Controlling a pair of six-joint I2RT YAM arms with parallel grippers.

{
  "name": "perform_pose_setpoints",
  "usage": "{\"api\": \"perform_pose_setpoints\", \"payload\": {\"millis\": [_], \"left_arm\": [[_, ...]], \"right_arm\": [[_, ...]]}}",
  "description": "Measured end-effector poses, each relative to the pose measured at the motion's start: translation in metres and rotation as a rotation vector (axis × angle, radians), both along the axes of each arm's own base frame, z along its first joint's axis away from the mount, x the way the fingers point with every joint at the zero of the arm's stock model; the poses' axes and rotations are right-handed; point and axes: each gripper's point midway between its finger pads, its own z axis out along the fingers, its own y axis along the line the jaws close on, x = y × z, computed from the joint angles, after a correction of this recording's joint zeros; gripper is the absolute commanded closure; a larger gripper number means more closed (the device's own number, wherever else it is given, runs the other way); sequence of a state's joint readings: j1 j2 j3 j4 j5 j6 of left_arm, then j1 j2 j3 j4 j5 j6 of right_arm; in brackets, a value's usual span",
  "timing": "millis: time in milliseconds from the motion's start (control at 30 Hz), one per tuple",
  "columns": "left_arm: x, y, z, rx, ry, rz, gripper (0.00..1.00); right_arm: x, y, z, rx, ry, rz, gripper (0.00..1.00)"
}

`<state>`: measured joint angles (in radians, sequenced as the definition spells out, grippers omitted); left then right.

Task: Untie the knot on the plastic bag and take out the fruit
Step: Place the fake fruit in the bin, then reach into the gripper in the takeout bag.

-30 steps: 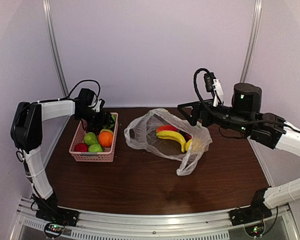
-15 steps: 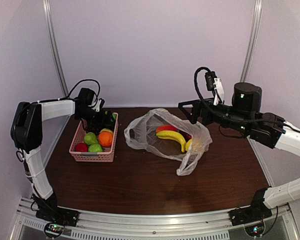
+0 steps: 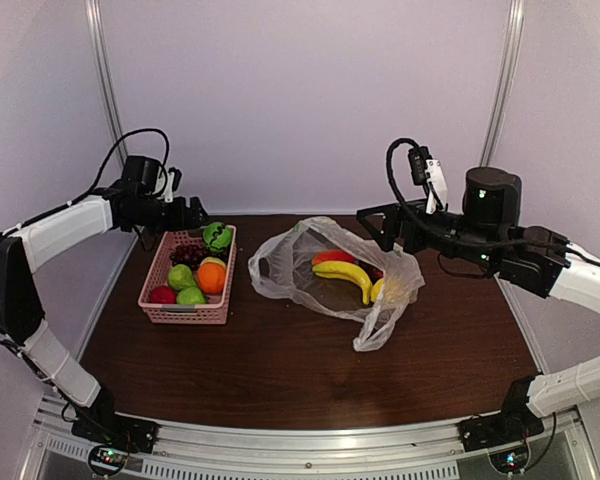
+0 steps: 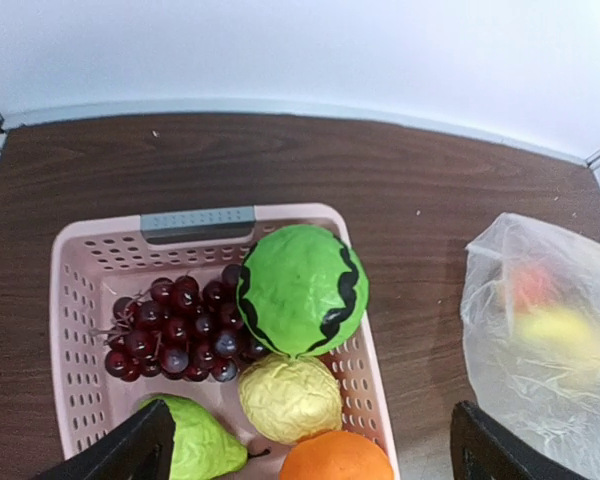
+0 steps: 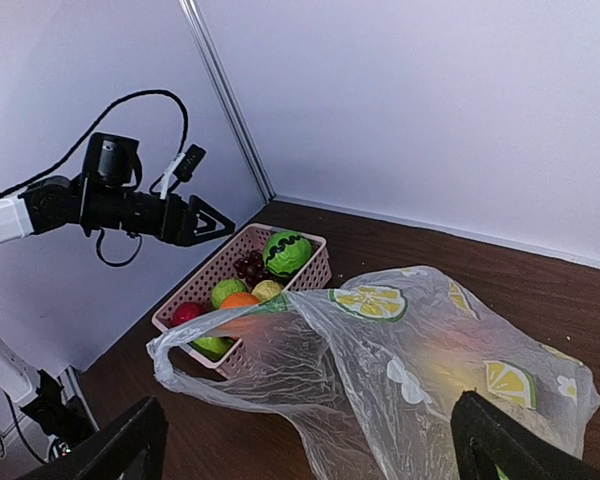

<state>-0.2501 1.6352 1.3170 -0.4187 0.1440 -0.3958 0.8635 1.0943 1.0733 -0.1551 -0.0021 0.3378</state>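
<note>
The clear plastic bag [image 3: 380, 300] lies crumpled mid-table, its mouth and handle loop slack toward the left. No knot is in view. Inside it lie a long yellow fruit [image 3: 345, 275] and a red-orange one [image 3: 332, 257]. A green ball with dark patches [image 3: 217, 236], an orange [image 3: 211, 277] and a dark red round fruit [image 3: 162, 295] sit in the pink basket [image 3: 185, 312]. My left gripper [image 3: 195, 213] hangs open and empty above the basket's far end. In the left wrist view the green ball [image 4: 300, 290] lies below it. My right gripper [image 3: 380, 225] is open above the bag's far side, holding nothing.
The basket [image 4: 65, 300] also holds dark grapes [image 4: 175, 325], a yellow crinkled ball [image 4: 290, 398] and a green pear [image 4: 195, 440]. Bare brown table [image 3: 280, 380] lies in front of bag and basket. Walls close off the back and sides.
My left gripper has opened, let go of the green ball in the basket, and risen up and to the left. The right arm and the bag have not moved.
</note>
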Motion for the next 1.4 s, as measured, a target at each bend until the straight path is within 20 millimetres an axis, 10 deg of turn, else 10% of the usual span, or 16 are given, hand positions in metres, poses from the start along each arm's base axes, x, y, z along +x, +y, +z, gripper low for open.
{"api": "perform_pose_setpoints", "payload": {"millis": [200, 367, 733, 1400], "left_arm": [[-0.043, -0.002, 0.069, -0.052, -0.154, -0.021, 0.02], [-0.104, -0.060, 0.100, -0.139, -0.213, -0.228, 0.02], [-0.216, -0.148, 0.089, -0.275, -0.119, -0.577, 0.09], [-0.209, -0.167, 0.057, -0.316, -0.051, -0.521, 0.50]], "right_arm": [[-0.001, -0.002, -0.011, -0.042, 0.022, 0.003, 0.02], [-0.003, -0.003, -0.020, -0.080, 0.038, 0.006, 0.04], [-0.007, -0.003, -0.031, -0.107, 0.074, 0.024, 0.09], [-0.026, 0.032, -0.078, -0.224, 0.158, 0.114, 0.21]]}}
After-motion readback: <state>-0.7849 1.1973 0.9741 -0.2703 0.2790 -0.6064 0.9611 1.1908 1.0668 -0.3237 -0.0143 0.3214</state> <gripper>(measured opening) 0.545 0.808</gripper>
